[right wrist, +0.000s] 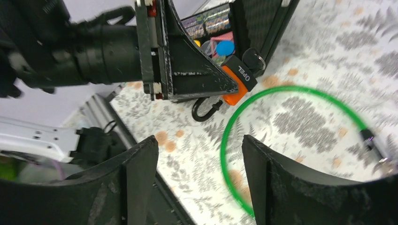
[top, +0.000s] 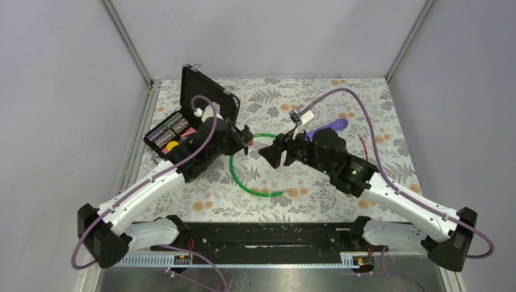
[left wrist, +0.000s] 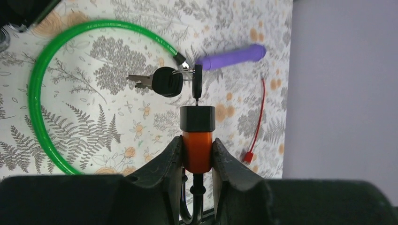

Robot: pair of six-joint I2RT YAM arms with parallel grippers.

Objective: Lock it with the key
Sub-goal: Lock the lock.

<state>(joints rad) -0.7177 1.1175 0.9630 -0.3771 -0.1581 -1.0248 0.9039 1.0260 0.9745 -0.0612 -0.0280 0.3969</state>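
Observation:
An orange padlock (left wrist: 197, 154) with a black cap (left wrist: 198, 118) sits between the pads of my left gripper (left wrist: 197, 141), which is shut on its body. Its shackle (right wrist: 206, 110) hangs out behind the fingers. A black-headed key (left wrist: 197, 80) stands in the cap's keyhole, edge-on to the left wrist view. A second key (left wrist: 162, 81) hangs from its ring to the left. My right gripper (top: 268, 153) faces the padlock (right wrist: 233, 86) from a short way off, open, with nothing between its fingers (right wrist: 141, 168).
A green cable loop (top: 243, 176) lies on the floral mat below both grippers. An open black case (top: 182, 125) with small items stands at the left. A thick purple stick (top: 331, 126) and a thin red wire (left wrist: 257, 117) lie to the right.

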